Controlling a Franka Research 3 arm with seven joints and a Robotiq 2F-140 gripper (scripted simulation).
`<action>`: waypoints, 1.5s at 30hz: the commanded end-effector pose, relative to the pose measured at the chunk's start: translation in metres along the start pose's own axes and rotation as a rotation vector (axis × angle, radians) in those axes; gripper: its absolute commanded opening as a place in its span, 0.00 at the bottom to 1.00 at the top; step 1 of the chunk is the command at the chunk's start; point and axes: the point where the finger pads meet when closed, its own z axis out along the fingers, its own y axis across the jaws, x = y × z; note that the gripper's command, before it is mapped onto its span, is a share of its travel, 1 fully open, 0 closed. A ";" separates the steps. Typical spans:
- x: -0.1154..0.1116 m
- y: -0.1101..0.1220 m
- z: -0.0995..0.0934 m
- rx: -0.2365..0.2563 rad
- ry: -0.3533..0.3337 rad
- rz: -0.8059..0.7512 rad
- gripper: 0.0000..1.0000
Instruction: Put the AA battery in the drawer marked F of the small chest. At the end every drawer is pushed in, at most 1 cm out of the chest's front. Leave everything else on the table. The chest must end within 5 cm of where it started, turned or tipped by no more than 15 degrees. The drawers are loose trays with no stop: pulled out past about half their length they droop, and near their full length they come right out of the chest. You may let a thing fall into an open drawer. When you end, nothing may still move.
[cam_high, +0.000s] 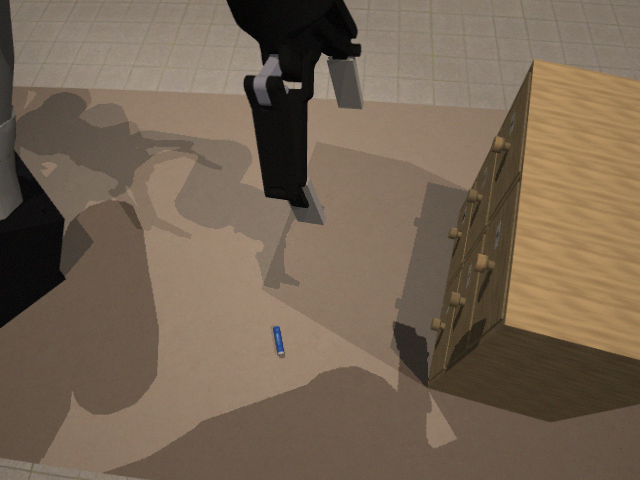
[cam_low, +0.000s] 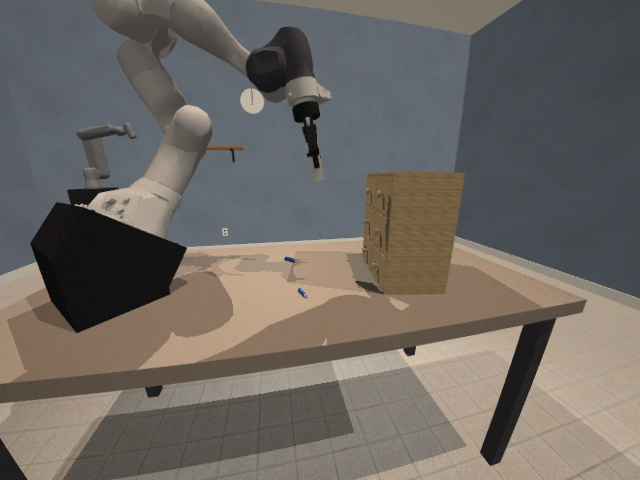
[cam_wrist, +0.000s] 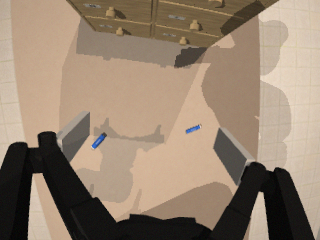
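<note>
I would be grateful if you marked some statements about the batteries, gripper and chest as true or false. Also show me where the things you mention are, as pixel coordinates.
1. Two blue batteries (cam_low: 289, 259) (cam_wrist: 98, 141) (cam_high: 278, 341) (cam_low: 302, 292) (cam_wrist: 193, 129) lie on the table. True.
2. The gripper (cam_high: 326, 155) (cam_low: 317, 174) (cam_wrist: 154, 131) is shut. False: its fingers stand wide apart.
3. The chest (cam_high: 578, 206) (cam_low: 421, 232) (cam_wrist: 152, 22) stands upright. True.
4. One drawer hangs far out. False: none does.
5. The exterior view shows the gripper touching the chest. False: it is apart from it.

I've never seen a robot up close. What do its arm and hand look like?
The smooth white arm has rounded, tube-like segments, with a dark grey rounded section near its end. A white collar joins that to the black two-fingered gripper, whose jointed fingers have flat, light grey rectangular pads.
</note>
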 end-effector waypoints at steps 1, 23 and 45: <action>0.023 0.003 0.006 -0.009 0.135 -0.001 1.00; 0.058 0.003 0.058 -0.008 0.592 -0.003 1.00; 0.074 0.004 0.081 -0.008 0.798 -0.004 1.00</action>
